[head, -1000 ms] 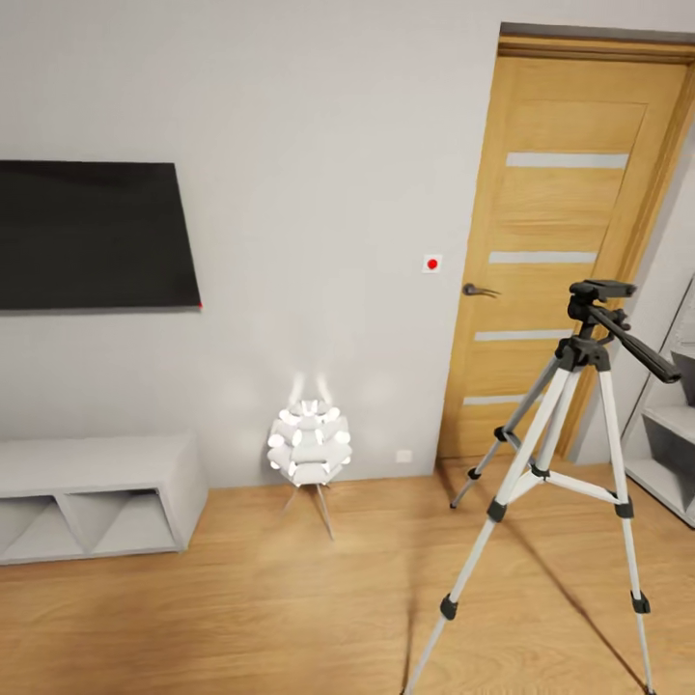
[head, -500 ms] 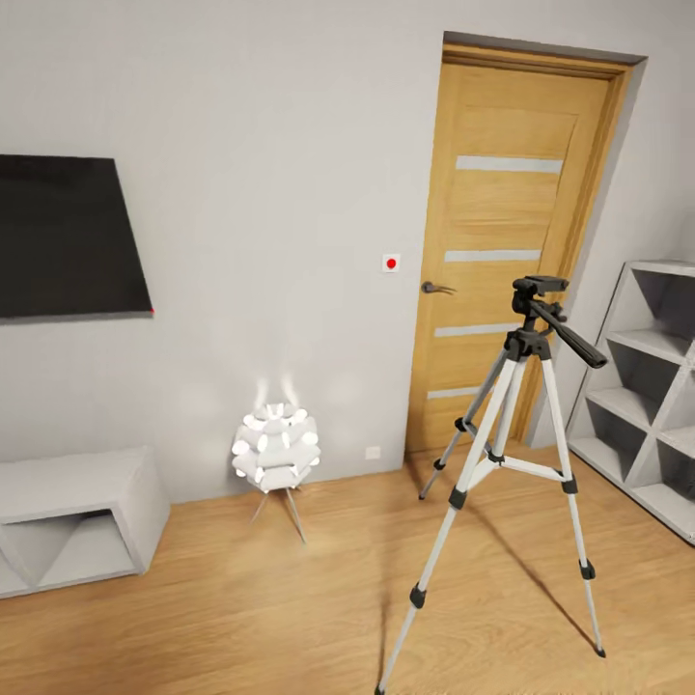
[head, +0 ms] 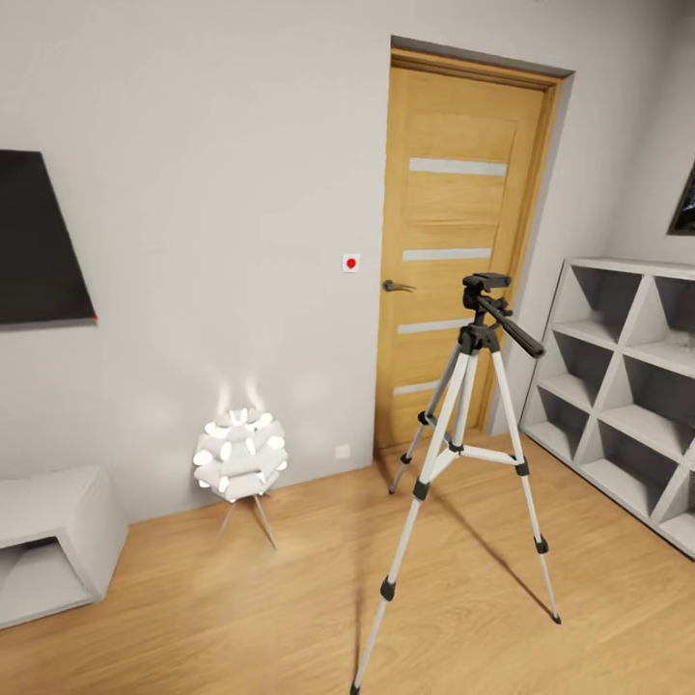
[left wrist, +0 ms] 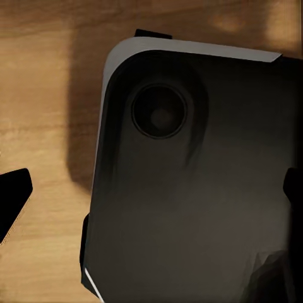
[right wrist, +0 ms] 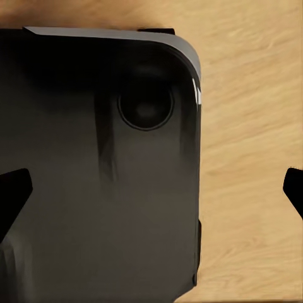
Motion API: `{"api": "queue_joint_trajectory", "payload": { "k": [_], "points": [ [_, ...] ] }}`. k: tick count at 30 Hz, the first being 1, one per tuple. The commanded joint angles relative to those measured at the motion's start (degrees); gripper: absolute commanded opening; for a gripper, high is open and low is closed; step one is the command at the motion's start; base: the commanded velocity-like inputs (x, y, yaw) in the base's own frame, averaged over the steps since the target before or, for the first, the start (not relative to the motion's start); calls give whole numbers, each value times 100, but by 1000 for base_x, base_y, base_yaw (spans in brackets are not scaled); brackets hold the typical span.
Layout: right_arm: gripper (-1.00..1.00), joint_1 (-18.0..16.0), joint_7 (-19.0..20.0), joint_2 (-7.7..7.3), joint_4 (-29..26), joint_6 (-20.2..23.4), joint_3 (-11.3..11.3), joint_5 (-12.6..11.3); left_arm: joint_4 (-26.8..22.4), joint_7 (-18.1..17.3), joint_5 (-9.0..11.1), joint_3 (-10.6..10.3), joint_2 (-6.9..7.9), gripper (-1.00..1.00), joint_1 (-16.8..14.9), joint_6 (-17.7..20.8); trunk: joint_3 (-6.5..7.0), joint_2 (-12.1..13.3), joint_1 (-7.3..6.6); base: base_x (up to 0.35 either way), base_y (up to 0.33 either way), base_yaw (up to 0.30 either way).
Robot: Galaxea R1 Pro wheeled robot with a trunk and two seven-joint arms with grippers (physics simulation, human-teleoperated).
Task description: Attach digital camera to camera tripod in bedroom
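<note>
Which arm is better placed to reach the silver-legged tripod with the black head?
Right, marginally: the silver-legged, black-headed tripod stands right of centre in the head view. The left claw and right claw both hang open, empty.

Even, bright diffuse lighting. Floor lamp (head: 239, 453) glows on the wall; camera tripod (head: 470, 454) casts soft floor (head: 290, 598) shadows. Wrist views dim.

Head view looks forward and slightly down across the room at the wall, door (head: 454, 251) and tripod (head: 470, 454), from well back. Both wrist views look straight down from close above the robot's dark base (left wrist: 196, 183) (right wrist: 101, 170) onto the plank floor (head: 290, 598) (left wrist: 38, 126) (right wrist: 252, 158). All three views share that floor.
</note>
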Motion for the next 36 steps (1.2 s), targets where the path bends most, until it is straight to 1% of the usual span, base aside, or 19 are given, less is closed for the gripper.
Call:
{"api": "queue_joint_trajectory", "payload": {
  "k": [1,13,36],
  "points": [
    [100,-1,0,0,0,-18,-3,-9,-4,-3,40,-2,0,100,2,-11,-4,-2,0,0,0,-251],
    [100,-1,31,0,9,-25,3,-8,-1,-2,40,0,24,100,1,-13,-4,-2,0,0,0,-277],
    [100,-1,71,-9,9,-27,-2,-25,-2,-3,41,-4,19,100,1,-13,-4,-2,0,0,0,-297]
  ]
}}
